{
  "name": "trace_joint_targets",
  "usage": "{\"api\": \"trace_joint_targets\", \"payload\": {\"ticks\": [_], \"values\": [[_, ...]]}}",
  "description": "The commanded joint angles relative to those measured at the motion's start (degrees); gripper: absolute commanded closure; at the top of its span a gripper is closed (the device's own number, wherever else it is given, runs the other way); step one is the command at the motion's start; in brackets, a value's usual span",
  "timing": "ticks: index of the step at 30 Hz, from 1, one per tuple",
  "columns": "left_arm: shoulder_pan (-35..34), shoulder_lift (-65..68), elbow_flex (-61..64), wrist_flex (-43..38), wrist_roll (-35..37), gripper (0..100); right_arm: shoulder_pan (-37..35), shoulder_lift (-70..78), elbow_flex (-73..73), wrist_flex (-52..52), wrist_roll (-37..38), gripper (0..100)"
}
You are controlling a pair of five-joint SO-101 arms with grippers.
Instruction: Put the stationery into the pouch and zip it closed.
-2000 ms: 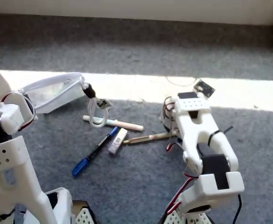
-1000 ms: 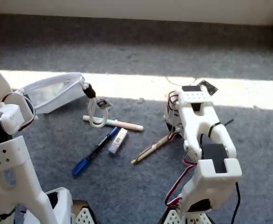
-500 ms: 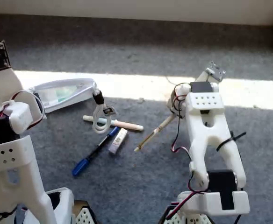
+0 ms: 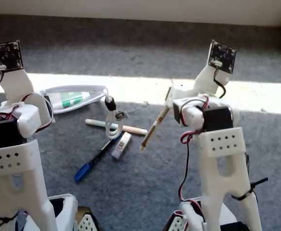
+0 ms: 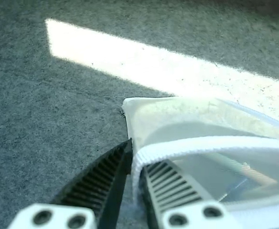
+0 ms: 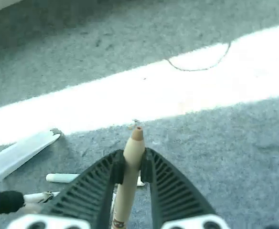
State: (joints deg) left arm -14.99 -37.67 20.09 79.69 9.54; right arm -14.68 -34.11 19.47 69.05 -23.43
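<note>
The right gripper (image 6: 132,160) pinches a tan pen (image 4: 155,129), tilted above the carpet (image 4: 145,192). The left gripper (image 5: 134,161) is clamped on the pouch (image 4: 73,98) rim. A blue pen (image 4: 98,154) lies between the arms.

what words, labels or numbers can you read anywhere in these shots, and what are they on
None can be read.
On the beige pen in the right gripper: dark marks on its barrel, too blurred to read.
On the small white stick on the carpet: too small to tell any print.
On the green marker inside the pouch: too small to tell any print.
</note>
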Motion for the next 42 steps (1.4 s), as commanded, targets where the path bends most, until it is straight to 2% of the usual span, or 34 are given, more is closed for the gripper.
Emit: {"api": "trace_joint_targets", "payload": {"ticks": [1,10,21,35,42], "values": [[1.89,0.04,-0.57,-0.26,0.26,99,-4.70,-6.73,-1.01,0.13,4.31,99.3],[1.89,0.04,-0.40,-0.26,0.18,99,-14.11,-13.49,-1.10,-7.69,13.10,99.3],[1.89,0.04,-0.04,-0.44,0.18,99,-23.96,-20.09,-1.10,-25.19,20.57,99.3],[1.80,0.04,-0.31,-0.44,0.18,99,-32.48,-20.09,-0.57,-50.07,20.57,99.3],[1.63,0.04,-0.13,-0.44,0.18,99,-32.84,-20.62,12.26,-66.95,20.66,99.3]]}}
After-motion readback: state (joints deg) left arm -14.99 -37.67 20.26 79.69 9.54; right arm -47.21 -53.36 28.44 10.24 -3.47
